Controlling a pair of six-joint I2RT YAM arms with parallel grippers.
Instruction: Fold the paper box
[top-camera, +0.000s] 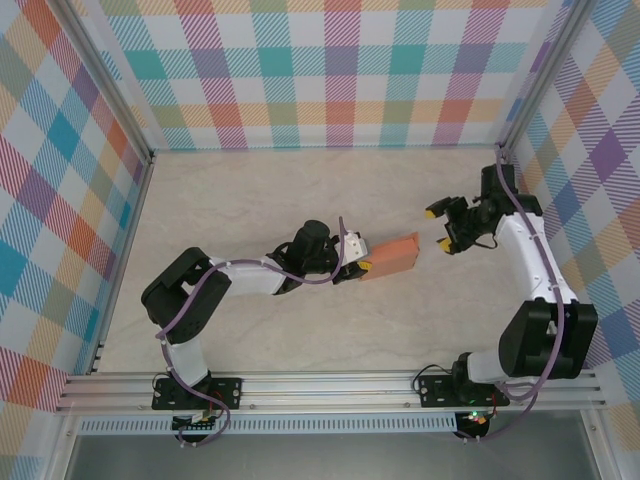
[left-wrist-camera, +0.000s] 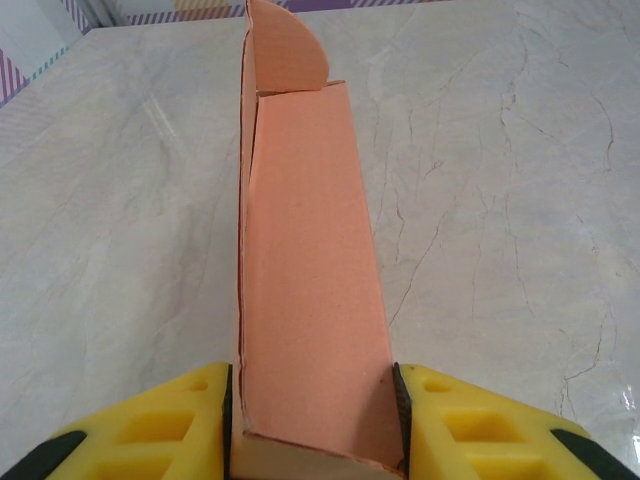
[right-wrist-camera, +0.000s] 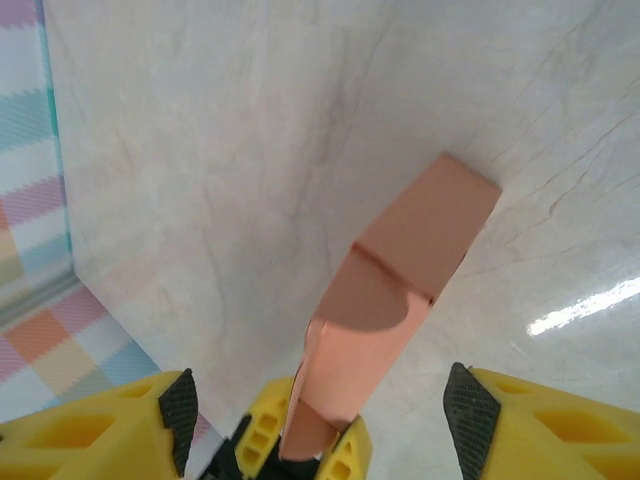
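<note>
Your left gripper (top-camera: 361, 263) is clamping the box (top-camera: 393, 256) by one end; your right gripper (top-camera: 438, 228) is hanging wide open near its far end.

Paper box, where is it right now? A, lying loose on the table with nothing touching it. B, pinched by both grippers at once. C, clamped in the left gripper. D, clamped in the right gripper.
C: in the left wrist view the left gripper presses on the paper box from both sides, while from above the right gripper stands open and apart from it.
</note>
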